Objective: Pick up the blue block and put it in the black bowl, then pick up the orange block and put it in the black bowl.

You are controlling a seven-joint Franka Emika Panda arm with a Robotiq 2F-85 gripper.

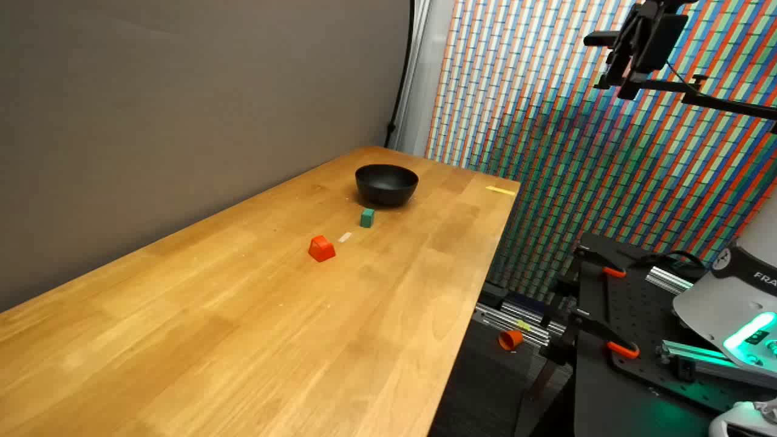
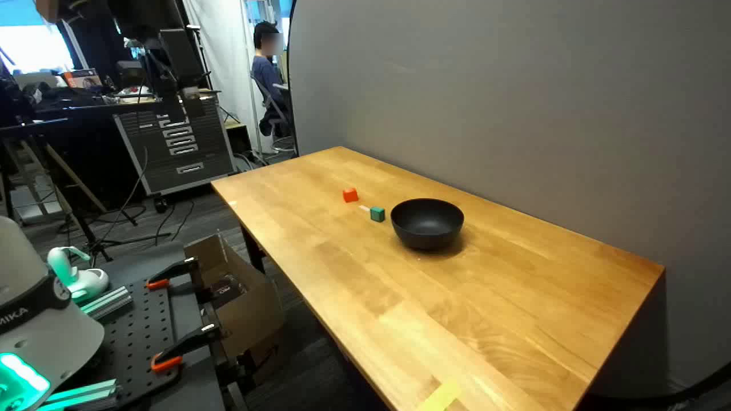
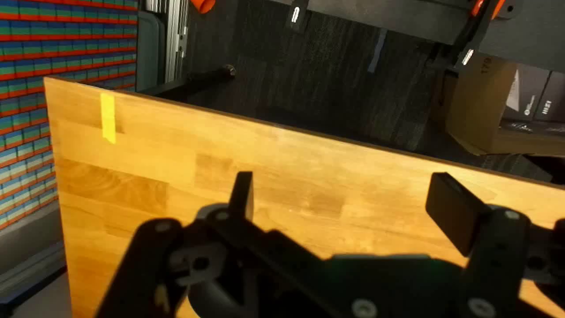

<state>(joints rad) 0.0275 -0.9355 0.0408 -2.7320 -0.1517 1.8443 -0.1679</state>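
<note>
- The blue block [image 1: 367,218], a small teal-green cube with flat faces and square edges, sits on the wooden table [image 1: 243,340] just beside the black bowl [image 1: 386,195], not touching it.
- The orange block [image 1: 322,249], a vivid red-orange, shows slanting sides that narrow toward its top in an exterior view; it rests on the table, farther from the bowl than its teal neighbor.
- A pale strip [image 1: 345,237] lies flat between the two blocks in both exterior views.
- The bowl, dark, smooth and round, stands upright, mouth up, far wider than either block.
- The gripper [image 3: 348,203] hangs well apart from blocks and bowl, its fingers spread wide in the wrist view, holding nothing.
</note>
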